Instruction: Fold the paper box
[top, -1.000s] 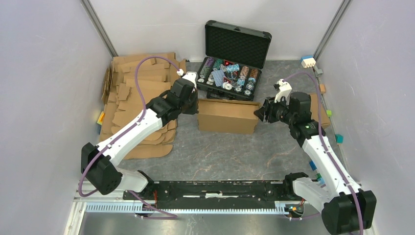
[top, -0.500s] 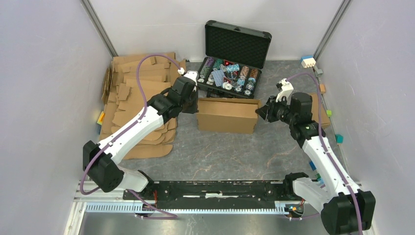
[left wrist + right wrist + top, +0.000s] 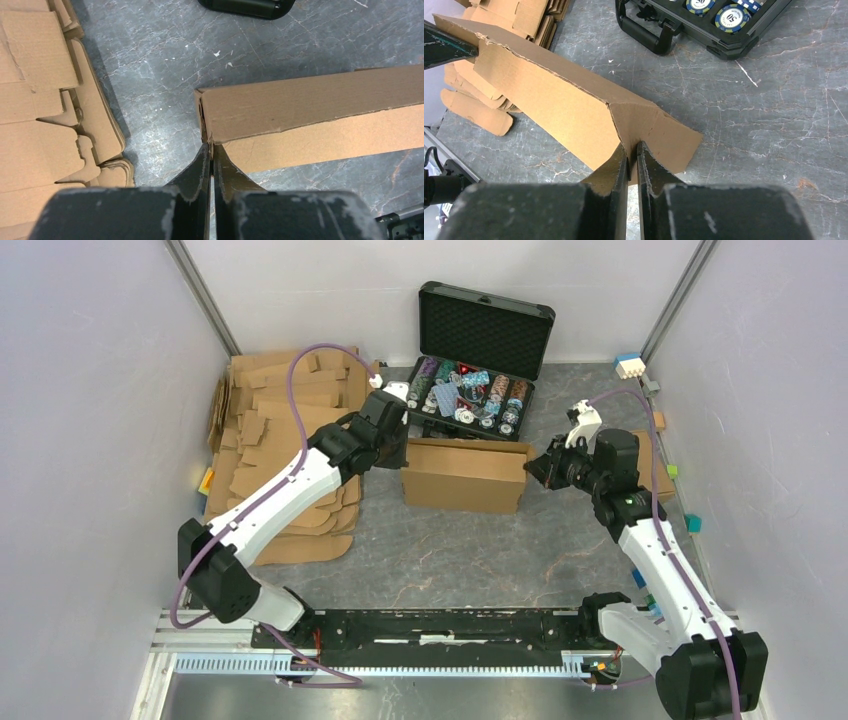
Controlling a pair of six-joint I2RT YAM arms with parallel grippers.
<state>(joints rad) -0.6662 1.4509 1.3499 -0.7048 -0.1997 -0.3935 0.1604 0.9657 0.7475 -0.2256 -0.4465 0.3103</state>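
The paper box (image 3: 465,477) stands on the grey table in the middle, a long brown cardboard form with its walls folded up, in front of the black case. My left gripper (image 3: 401,445) is shut on the box's left end corner; the left wrist view shows its tips (image 3: 211,148) pinching the cardboard edge of the box (image 3: 310,100). My right gripper (image 3: 534,468) is shut on the box's right end flap, seen in the right wrist view (image 3: 631,146) with the box (image 3: 549,95) stretching away to the left.
An open black case (image 3: 482,335) with poker chips stands right behind the box. A stack of flat cardboard sheets (image 3: 275,440) covers the left side. Another brown cardboard piece (image 3: 662,483) and small coloured blocks (image 3: 630,365) lie along the right wall.
The left gripper has stayed in place on the box's left end. The right gripper has shifted slightly right. The box has stayed in place; the left grip held and the right gripper has just closed.
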